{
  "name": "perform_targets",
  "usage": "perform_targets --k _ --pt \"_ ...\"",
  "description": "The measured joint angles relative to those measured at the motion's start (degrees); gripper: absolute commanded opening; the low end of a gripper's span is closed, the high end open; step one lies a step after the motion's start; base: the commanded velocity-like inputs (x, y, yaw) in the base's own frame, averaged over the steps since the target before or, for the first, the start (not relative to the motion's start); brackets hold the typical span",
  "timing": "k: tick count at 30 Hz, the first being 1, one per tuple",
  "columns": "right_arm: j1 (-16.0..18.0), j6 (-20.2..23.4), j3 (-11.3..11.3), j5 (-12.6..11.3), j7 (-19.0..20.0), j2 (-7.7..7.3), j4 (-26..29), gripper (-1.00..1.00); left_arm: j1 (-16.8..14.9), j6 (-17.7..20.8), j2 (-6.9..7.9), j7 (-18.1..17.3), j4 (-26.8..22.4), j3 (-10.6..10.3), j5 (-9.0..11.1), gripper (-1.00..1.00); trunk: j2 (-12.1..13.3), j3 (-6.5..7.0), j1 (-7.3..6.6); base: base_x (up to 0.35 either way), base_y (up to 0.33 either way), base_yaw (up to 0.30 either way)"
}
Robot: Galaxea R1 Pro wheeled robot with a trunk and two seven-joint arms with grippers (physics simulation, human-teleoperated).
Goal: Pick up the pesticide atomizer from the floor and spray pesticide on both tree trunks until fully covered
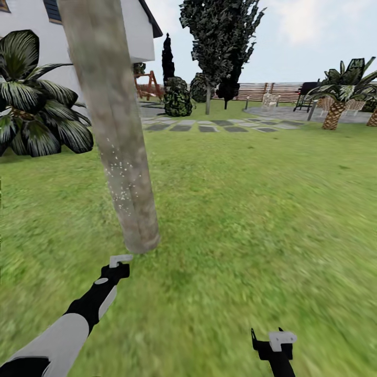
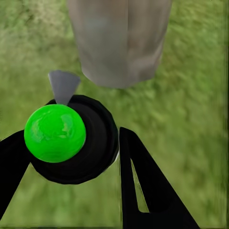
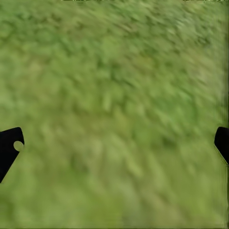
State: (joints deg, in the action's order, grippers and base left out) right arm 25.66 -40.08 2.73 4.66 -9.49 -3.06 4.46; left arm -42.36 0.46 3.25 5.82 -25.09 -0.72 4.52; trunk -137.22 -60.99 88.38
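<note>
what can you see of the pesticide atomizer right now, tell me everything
The pesticide atomizer is a small round black bottle seen from above in the left wrist view, topped by a glossy bright green ball, with a pale grey nozzle aimed at the tree trunk. It sits clamped between the dark fingers of the left end effector, held above the grass beside the trunk's base.

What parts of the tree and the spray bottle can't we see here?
- Tree trunk: its top and leaves are cut off by the head view's upper edge.
- Trunk's far side: hidden, so spray specks there cannot be checked.
- Pesticide atomizer: its body and label are hidden under its cap in the left wrist view.
</note>
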Motion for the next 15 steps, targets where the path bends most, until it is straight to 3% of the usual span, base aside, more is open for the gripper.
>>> perform_targets --k 10,15 --pt "0.0 0.0 -0.1 -0.1 0.0 0.0 0.0 1.0 0.0 0.1 0.0 0.1 0.0 0.0 0.0 -1.0 0.0 0.0 0.0 0.112 -0.272 0.258" --pt "0.0 0.0 -0.1 -0.1 0.0 -0.02 0.0 1.0 0.0 0.1 0.0 0.1 0.0 0.0 0.0 -1.0 0.0 0.0 0.0 0.15 -0.265 0.051"
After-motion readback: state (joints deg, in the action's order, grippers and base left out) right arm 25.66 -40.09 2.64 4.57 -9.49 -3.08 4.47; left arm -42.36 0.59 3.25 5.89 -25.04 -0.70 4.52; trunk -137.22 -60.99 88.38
